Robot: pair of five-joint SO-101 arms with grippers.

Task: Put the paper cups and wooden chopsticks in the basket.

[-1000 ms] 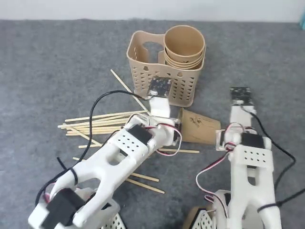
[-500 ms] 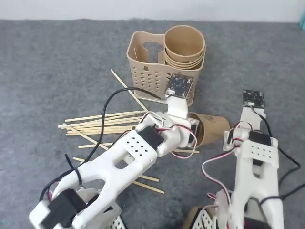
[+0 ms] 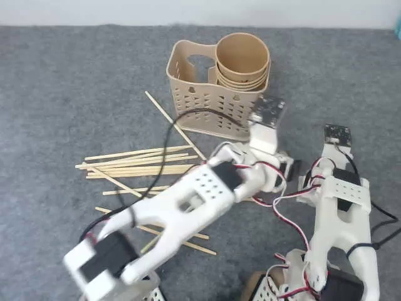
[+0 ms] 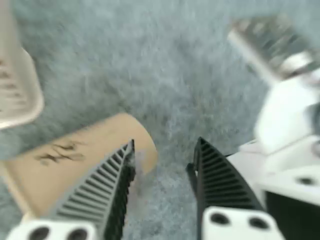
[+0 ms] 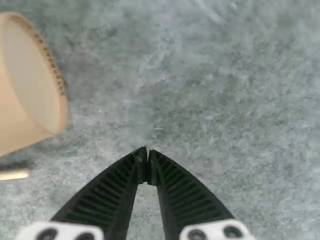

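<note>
Brown paper cup (image 4: 75, 155) lying sideways on grey carpet (image 5: 225, 75), just beside one finger (image 4: 115, 190) of half-open, empty left gripper (image 4: 165, 145); right gripper (image 5: 146, 152) pinched fully closed, holding nothing.

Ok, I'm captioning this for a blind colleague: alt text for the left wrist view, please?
The left gripper is open above grey carpet, one finger overlapping the end of a paper cup lying on its side. A corner of the basket shows at one edge, the other arm at the opposite one.
</note>
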